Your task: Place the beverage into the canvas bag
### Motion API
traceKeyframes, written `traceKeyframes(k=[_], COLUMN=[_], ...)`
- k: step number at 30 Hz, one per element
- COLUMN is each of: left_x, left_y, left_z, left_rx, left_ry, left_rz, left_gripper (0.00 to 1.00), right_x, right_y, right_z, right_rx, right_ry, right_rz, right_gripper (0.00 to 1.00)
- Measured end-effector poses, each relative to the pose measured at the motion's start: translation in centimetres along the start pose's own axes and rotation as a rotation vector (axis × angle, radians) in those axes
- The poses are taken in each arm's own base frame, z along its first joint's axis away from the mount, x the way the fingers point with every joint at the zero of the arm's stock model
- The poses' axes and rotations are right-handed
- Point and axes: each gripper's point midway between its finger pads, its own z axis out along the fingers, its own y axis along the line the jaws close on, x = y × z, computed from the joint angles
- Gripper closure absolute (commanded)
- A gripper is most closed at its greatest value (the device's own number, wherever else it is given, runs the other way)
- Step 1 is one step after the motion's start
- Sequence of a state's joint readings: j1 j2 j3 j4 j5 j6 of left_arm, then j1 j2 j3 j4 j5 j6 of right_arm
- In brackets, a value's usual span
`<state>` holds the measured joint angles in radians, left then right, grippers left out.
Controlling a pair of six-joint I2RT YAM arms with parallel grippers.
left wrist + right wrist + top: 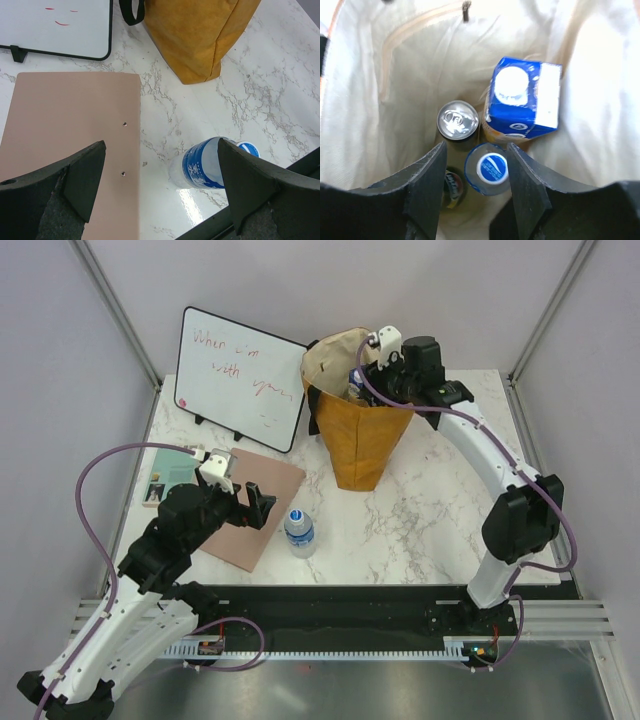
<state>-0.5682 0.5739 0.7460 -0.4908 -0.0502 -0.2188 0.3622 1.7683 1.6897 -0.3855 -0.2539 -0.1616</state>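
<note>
The canvas bag stands upright at the back centre, mustard outside with a cream lining. My right gripper hangs over its mouth. Its jaws are open, and a blue-capped bottle stands free below them on the bag's floor. Beside that bottle are a silver-topped can, a blue carton and a dark bottle top. A water bottle with a blue label stands on the marble table. My left gripper is open just left of it, holding nothing.
A whiteboard with red writing leans at the back left. A pinkish-brown board lies flat under my left gripper, with a small booklet at its left. The bag's black strap hangs down its left side.
</note>
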Motion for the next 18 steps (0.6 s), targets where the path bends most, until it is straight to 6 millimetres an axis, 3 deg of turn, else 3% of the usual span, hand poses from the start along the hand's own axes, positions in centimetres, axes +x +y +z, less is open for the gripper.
traceKeyframes(k=[6,11,14,18], left_x=[0.0,0.0,0.0,0.0], left_y=[0.0,0.0,0.0,0.0], left_z=[0.0,0.0,0.0,0.0], left_rx=[0.000,0.000,0.001,0.001], left_ry=[0.000,0.000,-0.001,-0.001], left_rz=[0.000,0.000,0.000,0.000], left_gripper=[0.00,0.00,0.00,0.00], right_x=[-2.9,-5.3,-7.0,-9.1], right_y=[-0.4,-0.3,0.4,3.4], right_z=[-2.4,-5.0,-6.8,-8.8], right_rx=[0.052,0.087,0.093,0.060], right_ry=[-0.069,-0.132,-0.173,-0.217], right_rz=[0.018,0.042,0.048,0.031], right_gripper=[0.39,0.28,0.24,0.21])
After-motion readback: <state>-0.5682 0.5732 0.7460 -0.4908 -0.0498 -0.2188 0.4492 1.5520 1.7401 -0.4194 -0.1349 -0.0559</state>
